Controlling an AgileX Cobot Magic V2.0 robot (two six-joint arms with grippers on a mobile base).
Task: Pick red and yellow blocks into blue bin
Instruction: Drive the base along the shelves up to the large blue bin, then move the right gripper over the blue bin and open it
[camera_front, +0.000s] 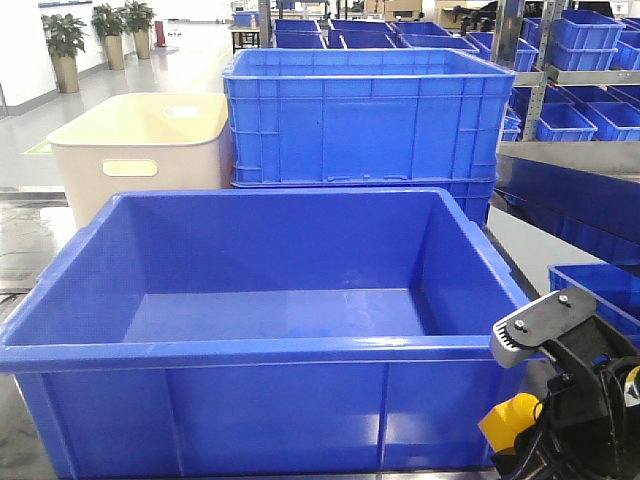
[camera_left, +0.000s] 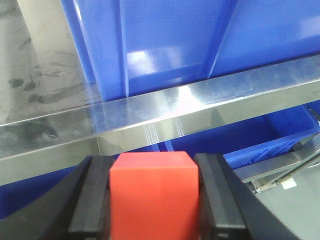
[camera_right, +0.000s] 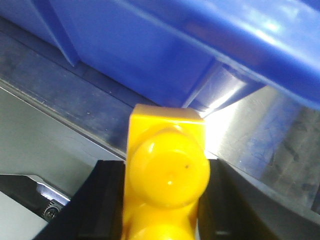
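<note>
Starting nearest, left wrist view: left pincer (camera_left: 154, 212) clamped on the red cube (camera_left: 152, 192), black fingers (camera_left: 90, 200) flat against two opposite sides, top face showing. Just past it the edge of a brushed steel surface (camera_left: 175, 112) runs across, and on that stands the outer wall of the blue bin (camera_left: 165, 40); the cube is on the near side of that edge, outside the bin. Right wrist view: right pincer (camera_right: 165, 215) gripping the yellow brick (camera_right: 167, 170), round studs toward the camera, the bin's outer wall and a rib close beyond, so this block is outside too. Neither wrist view shows the bin's inside. The front view does: smooth tapered walls, glossy floor, thick rim. That view also catches the right arm (camera_front: 580, 400) low by the bin's front right corner, a bit of yellow at its tip; the red cube appears only on the left wrist camera. Behind the bin, a cream tub (camera_front: 140, 150) with a slot handle at left, just beside stacked ribbed blue crates (camera_front: 370, 120). Farther back, shelving (camera_front: 580, 70) with small blue bins at right, potted plants (camera_front: 65, 40) far left.
</note>
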